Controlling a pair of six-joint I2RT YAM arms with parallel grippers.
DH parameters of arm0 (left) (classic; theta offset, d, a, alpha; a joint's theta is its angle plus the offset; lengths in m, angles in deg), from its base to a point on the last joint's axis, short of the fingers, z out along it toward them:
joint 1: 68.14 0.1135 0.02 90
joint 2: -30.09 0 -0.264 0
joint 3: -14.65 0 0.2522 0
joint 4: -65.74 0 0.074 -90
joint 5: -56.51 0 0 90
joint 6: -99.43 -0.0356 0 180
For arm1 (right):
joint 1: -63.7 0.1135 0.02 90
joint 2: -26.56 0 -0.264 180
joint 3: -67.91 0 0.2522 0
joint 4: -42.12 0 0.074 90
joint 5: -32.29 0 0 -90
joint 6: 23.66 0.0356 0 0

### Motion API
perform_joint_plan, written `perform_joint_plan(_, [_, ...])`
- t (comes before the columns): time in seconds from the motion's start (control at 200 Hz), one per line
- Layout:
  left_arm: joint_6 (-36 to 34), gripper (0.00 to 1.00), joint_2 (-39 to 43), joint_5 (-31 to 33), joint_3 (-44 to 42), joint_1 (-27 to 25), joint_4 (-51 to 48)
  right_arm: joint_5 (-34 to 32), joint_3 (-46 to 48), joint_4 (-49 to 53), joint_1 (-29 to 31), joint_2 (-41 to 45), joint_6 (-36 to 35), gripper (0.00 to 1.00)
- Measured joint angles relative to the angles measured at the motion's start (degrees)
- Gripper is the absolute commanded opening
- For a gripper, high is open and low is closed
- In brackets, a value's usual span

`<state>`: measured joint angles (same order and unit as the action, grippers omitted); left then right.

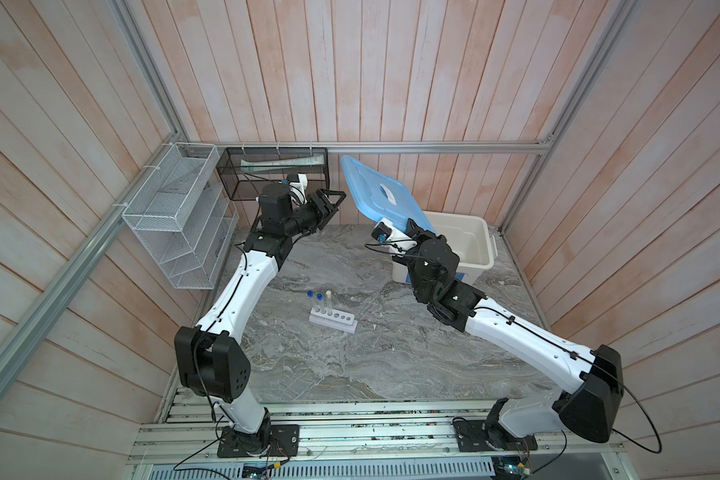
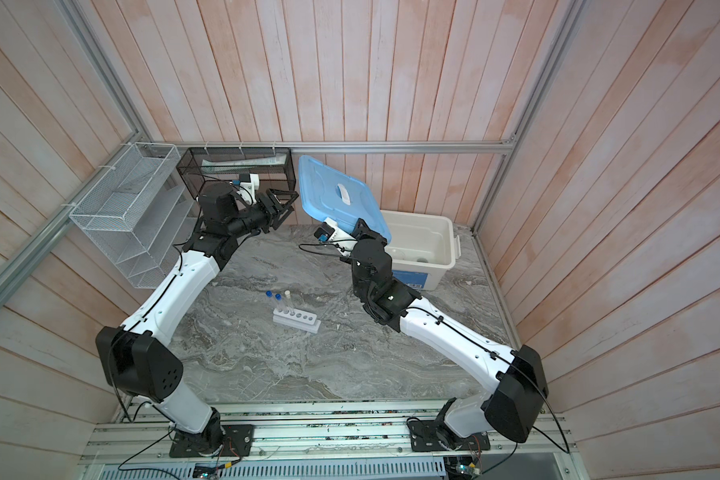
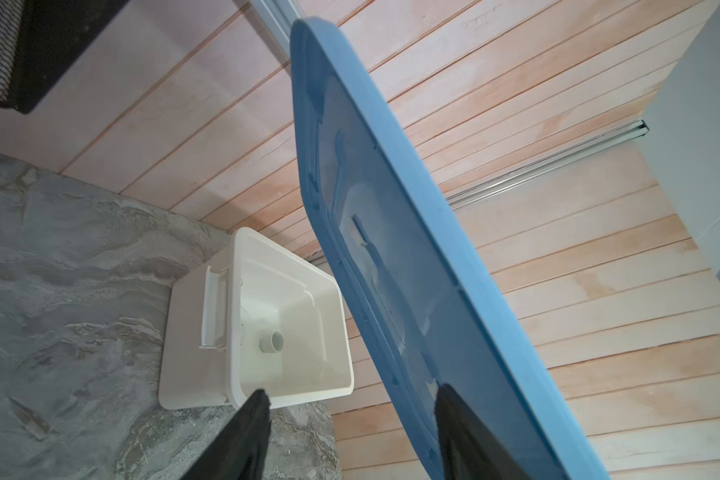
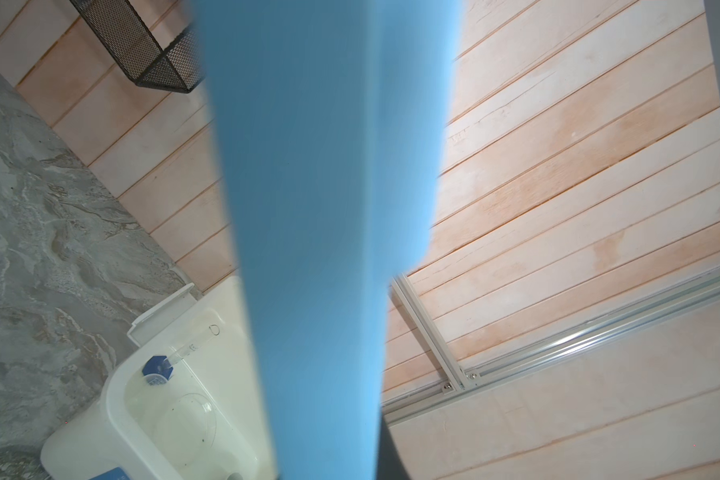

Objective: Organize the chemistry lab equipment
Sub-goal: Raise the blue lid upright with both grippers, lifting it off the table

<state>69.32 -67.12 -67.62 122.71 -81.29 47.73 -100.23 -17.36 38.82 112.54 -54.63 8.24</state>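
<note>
My right pincer clamps the tilted blue lid above the white bin; my left pincer gapes empty nearby.

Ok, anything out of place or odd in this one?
Yes: the blue lid stands steeply tilted off the white bin, clamped by the right gripper; inside, a blue-based clear cylinder lies on its side.

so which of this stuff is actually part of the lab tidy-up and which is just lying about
Part of the job: three test tubes, white rack, blue-based piece, small round piece, white bin, blue lid.
Just there: white wire basket, black mesh basket.
</note>
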Motion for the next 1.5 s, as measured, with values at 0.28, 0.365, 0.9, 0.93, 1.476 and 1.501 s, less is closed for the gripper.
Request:
perform_joint_plan(0.28, [5.33, 0.66, -0.81, -0.13, -0.11, 0.26, 4.63, -1.99, 2.32, -1.36, 0.79, 0.0, -2.6, 0.0])
perform_joint_plan(0.365, [6.43, 0.66, -0.81, -0.17, -0.28, 0.26, 6.08, -2.03, 2.43, -1.44, 0.85, 0.0, -2.95, 0.0])
perform_joint_plan(0.9, [10.91, 0.63, -3.06, -2.8, -0.9, 0.22, 11.17, -1.95, 4.11, -4.07, 3.65, -1.55, -5.64, 0.0])
perform_joint_plan(0.93, [11.13, 0.62, -3.3, -2.97, -0.9, 0.22, 11.19, -1.95, 4.11, -4.22, 3.82, -1.66, -5.9, 0.0])
perform_joint_plan(1.476, [14.32, 0.29, -4.04, -4.0, -2.62, 0.22, 14.56, -2.14, 9.31, -13.42, 4.39, -2.73, -11.76, 0.1])
perform_joint_plan(1.501, [14.71, 0.28, -4.07, -4.11, -2.62, 0.22, 14.69, -2.16, 9.68, -14.21, 4.39, -2.84, -12.17, 0.11])
